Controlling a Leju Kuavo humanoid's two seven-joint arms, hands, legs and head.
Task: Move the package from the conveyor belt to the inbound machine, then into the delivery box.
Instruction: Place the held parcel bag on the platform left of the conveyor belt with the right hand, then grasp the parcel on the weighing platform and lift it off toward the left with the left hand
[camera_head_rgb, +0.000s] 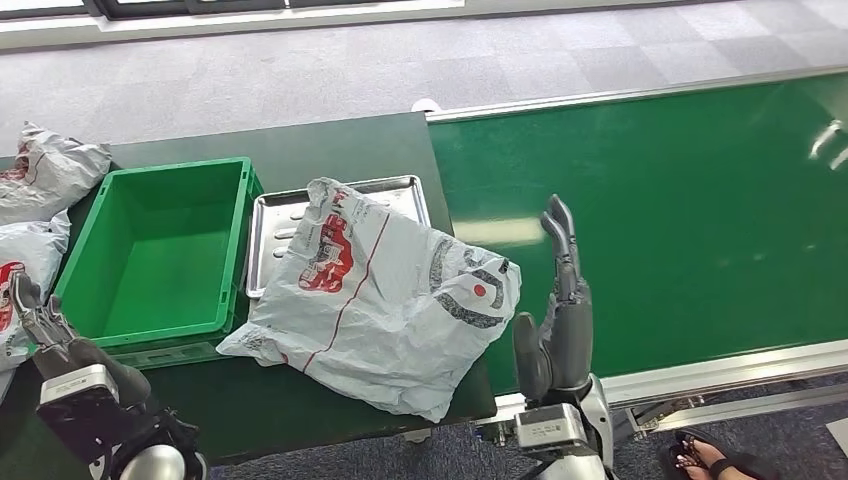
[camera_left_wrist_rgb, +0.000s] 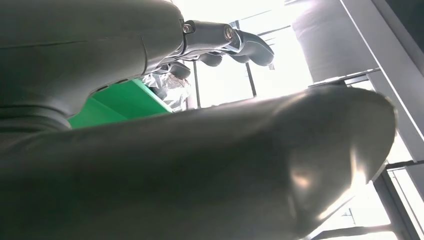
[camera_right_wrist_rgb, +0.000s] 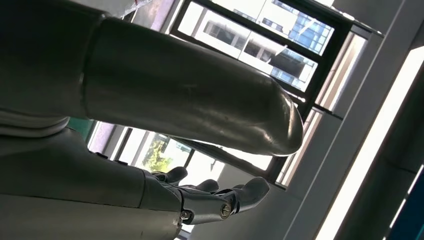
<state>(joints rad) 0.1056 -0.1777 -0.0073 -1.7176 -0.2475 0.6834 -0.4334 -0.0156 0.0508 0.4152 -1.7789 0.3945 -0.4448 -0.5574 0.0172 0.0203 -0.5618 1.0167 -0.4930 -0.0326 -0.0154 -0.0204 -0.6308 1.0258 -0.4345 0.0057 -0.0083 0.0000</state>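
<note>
A grey plastic mailer package (camera_head_rgb: 380, 295) with red and black print lies across the metal tray (camera_head_rgb: 268, 215) of the inbound machine and the dark table, its right corner over the belt's edge. My right hand (camera_head_rgb: 557, 320) stands just right of it, fingers straight and apart, holding nothing; the right wrist view shows the same hand (camera_right_wrist_rgb: 210, 197) empty. My left hand (camera_head_rgb: 40, 322) is low at the table's left front, beside the green delivery box (camera_head_rgb: 155, 250), fingers spread and empty. The left wrist view shows that hand (camera_left_wrist_rgb: 227, 42) and a strip of the green box (camera_left_wrist_rgb: 120, 102).
The green conveyor belt (camera_head_rgb: 680, 210) runs to the right with a metal front rail. Other grey packages (camera_head_rgb: 40, 175) lie at the table's left edge. A person's sandalled foot (camera_head_rgb: 705, 458) stands on the floor at lower right.
</note>
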